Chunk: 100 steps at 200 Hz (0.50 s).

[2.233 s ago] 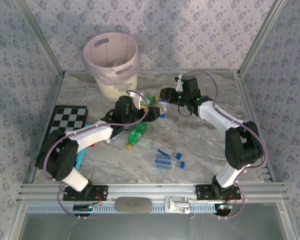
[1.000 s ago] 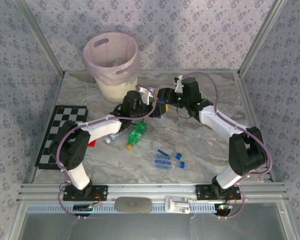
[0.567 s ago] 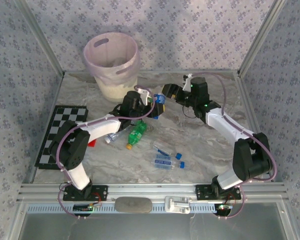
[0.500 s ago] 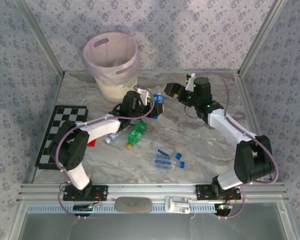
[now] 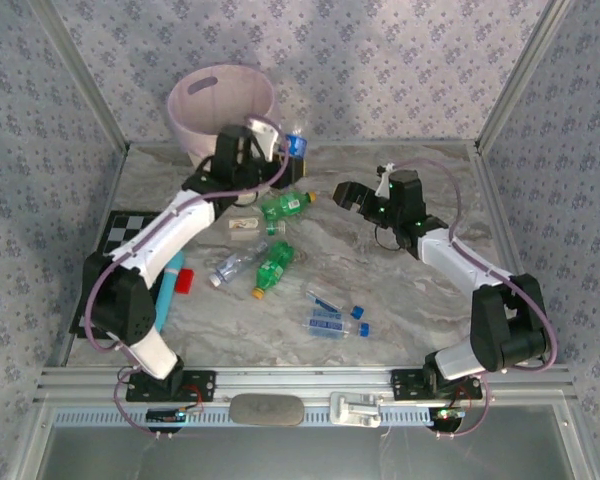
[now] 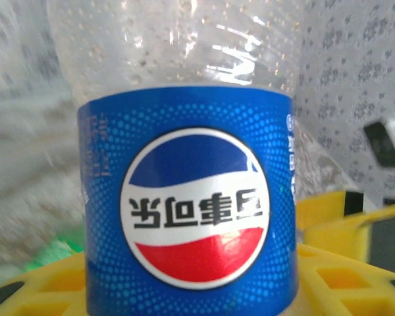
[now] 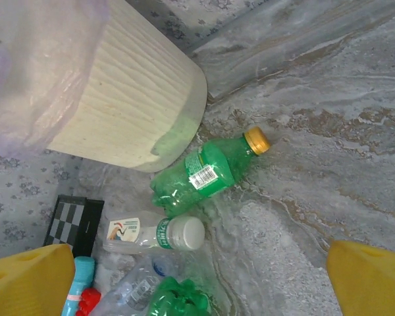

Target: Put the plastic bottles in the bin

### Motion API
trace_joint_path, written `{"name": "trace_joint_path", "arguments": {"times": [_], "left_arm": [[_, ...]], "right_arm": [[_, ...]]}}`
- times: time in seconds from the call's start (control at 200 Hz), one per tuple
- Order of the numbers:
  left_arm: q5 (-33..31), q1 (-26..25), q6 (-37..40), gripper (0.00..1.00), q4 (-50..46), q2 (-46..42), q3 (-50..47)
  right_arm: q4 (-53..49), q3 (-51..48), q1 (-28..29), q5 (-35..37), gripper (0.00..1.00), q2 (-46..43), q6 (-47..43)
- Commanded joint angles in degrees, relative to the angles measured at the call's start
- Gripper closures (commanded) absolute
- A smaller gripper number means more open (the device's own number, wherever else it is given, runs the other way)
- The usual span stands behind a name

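- Plastic bottles (image 5: 273, 268): you have about six lying on the tabletop (image 5: 420, 290) (not yet binned).
- Left tool (image 5: 280, 152) clenches a blue-labelled bottle (image 6: 187, 210) near the bin (image 5: 195, 105); right tool (image 5: 348, 192) gapes empty.

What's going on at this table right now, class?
The left end effector is shut on a clear plastic bottle with a blue label, lifted near the rim of the round pale pink bin. The right end effector is open and empty above the marbled table. Several green plastic bottles and clear plastic bottles lie on it, not yet binned.
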Motion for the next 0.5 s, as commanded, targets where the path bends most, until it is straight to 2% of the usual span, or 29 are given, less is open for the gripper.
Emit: {"name": "trace_joint_path", "arguments": {"times": [0.0, 0.17, 0.495], "left_arm": [[-2.38, 1.8, 11.9, 0.52, -12.75, -0.5, 9.89], [-4.02, 6.65, 17.67, 0.52, -20.18, 3.16, 22.02], [-9.16, 14.95, 22.45, 0.52, -29.54, 13.78, 40.64]], "right_arm": [[-0.52, -0.44, 0.51, 0.77, 0.0, 1.16, -2.25], [-1.19, 0.19, 1.59, 0.57, 0.0, 2.23, -4.23], [-5.12, 2.64, 2.98, 0.72, 0.0, 3.29, -6.75]]}}
